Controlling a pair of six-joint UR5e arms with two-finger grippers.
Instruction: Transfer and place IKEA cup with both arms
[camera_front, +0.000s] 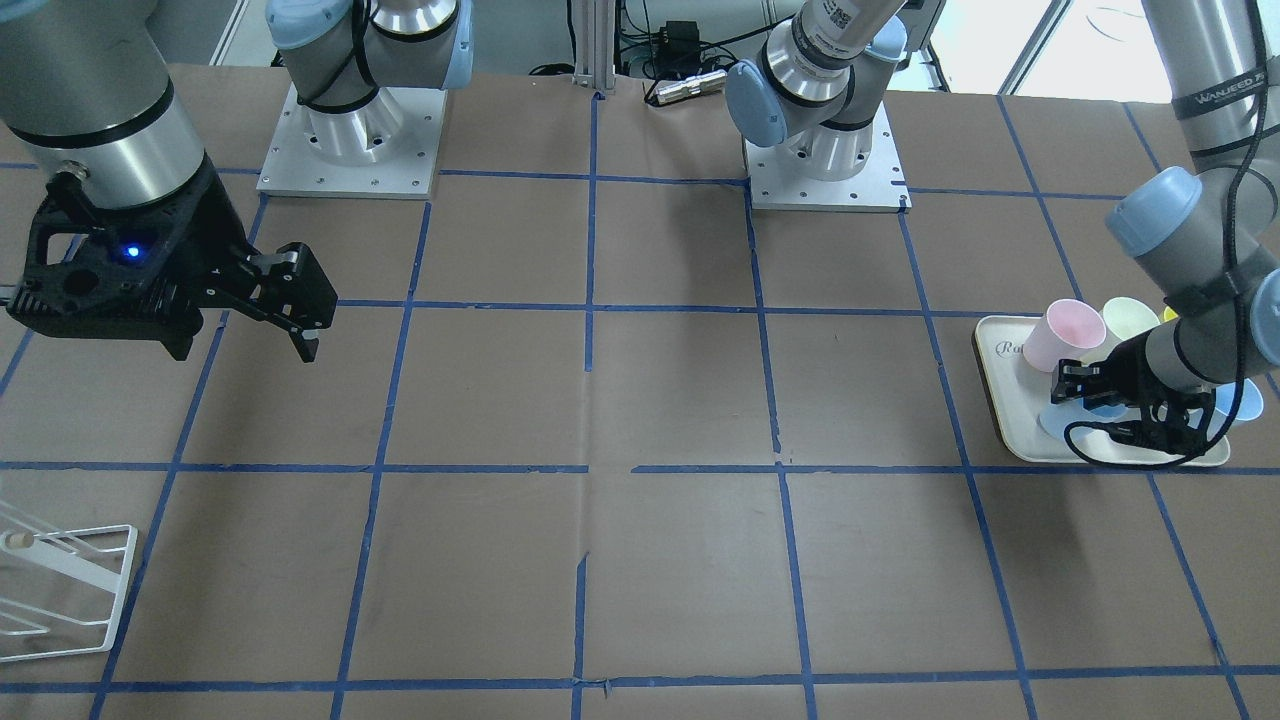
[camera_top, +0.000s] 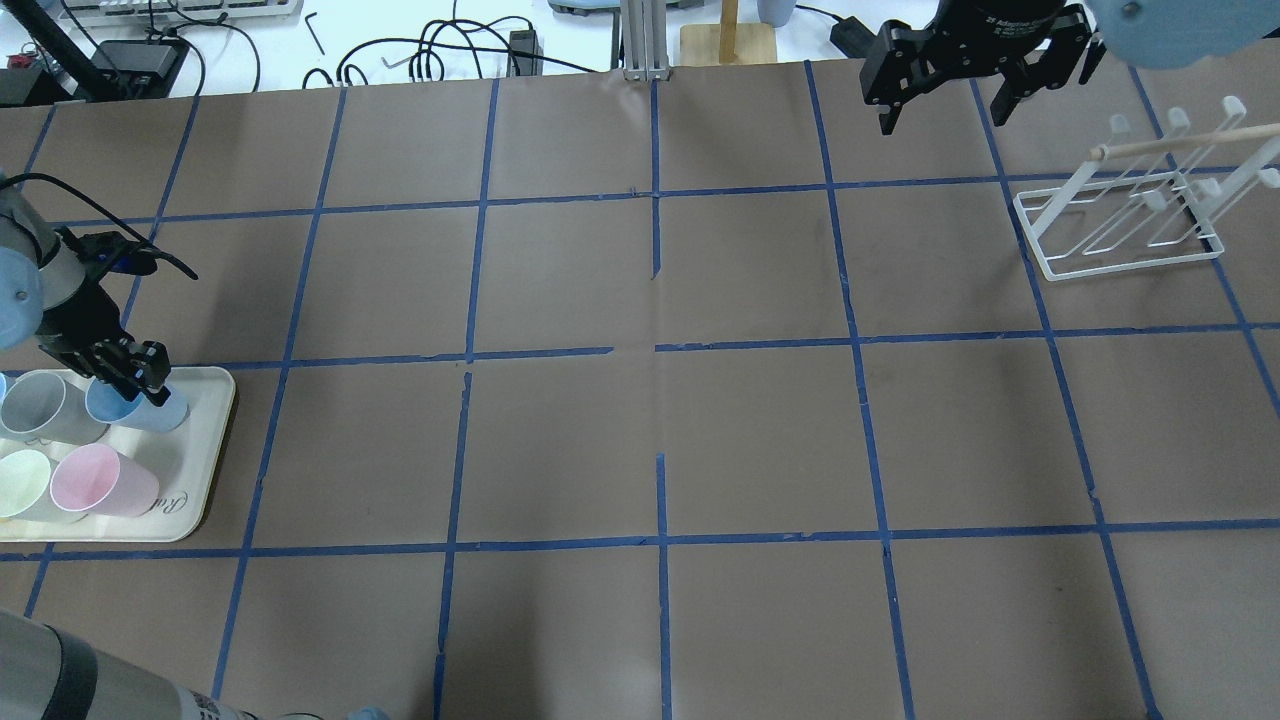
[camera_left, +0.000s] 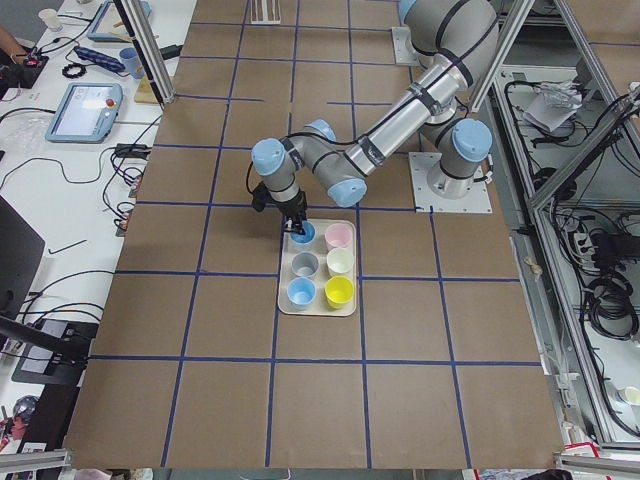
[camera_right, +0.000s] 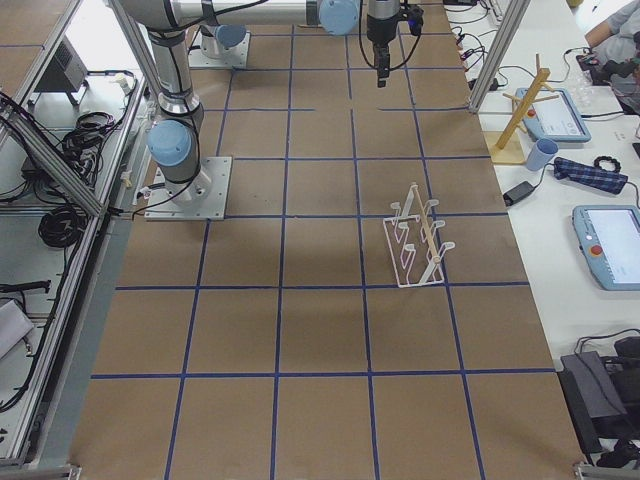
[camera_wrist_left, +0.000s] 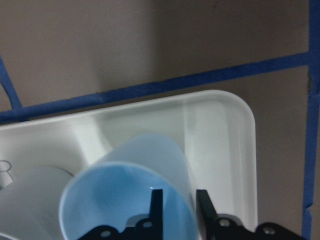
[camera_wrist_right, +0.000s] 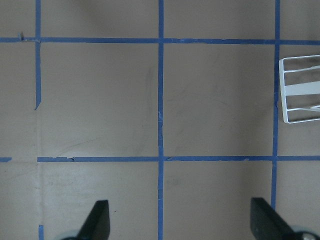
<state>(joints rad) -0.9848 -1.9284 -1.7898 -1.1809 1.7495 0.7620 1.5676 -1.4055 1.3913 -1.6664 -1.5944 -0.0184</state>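
left arm (camera_left: 398, 118) bends low over the tray (camera_top: 214, 445), its left gripper (camera_wrist_left: 178, 198) astride the rim of the ikea cup (camera_top: 166, 412) in the tray's corner. right gripper (camera_top: 942, 118) hangs spread wide, well away from the tray.

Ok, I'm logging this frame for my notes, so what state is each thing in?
left gripper: astride the IKEA cup's rim, one finger inside, one outside; clamp unclear.
IKEA cup: upright on the tray.
right gripper: open, empty, above the table.
grey cup: upright, empty.
pink cup: upright, empty.
tray: flat on the table.
rack: standing, empty.
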